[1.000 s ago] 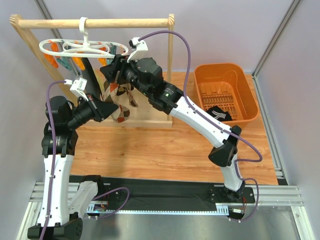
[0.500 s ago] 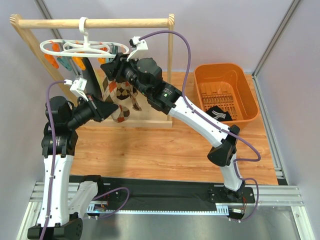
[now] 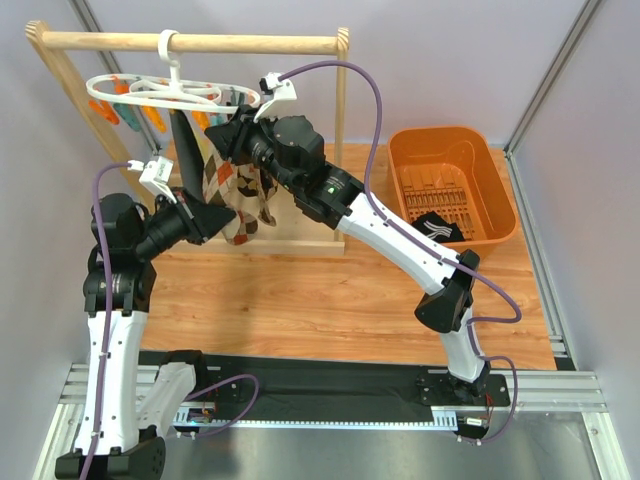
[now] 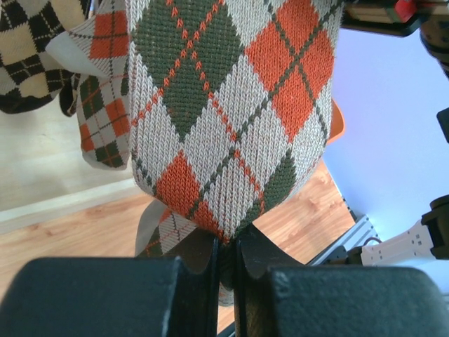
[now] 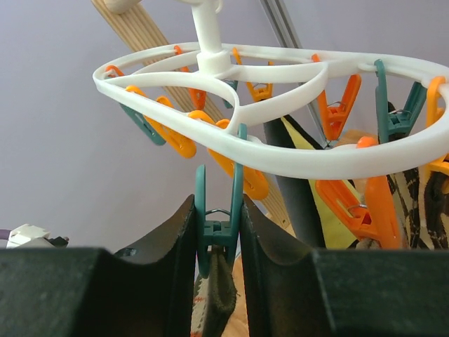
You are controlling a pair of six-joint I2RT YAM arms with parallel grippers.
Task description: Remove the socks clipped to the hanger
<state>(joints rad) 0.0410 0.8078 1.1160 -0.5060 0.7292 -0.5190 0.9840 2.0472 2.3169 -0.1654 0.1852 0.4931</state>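
Tilted upward at the top view's upper left, the hanger (image 3: pixel 165 92) had shifted. The argyle sock (image 4: pixel 231 112) hung beneath, toe clamped in the left gripper (image 4: pixel 226 260). The right gripper (image 5: pixel 216 214) had closed onto the teal clip (image 5: pixel 219 235), probably releasing that sock.

Argyle sock (image 4: pixel 231 126): top cut off above my left gripper (image 4: pixel 224 249); toe tip, I think, sticking out past its fingers (image 4: pixel 193 281).
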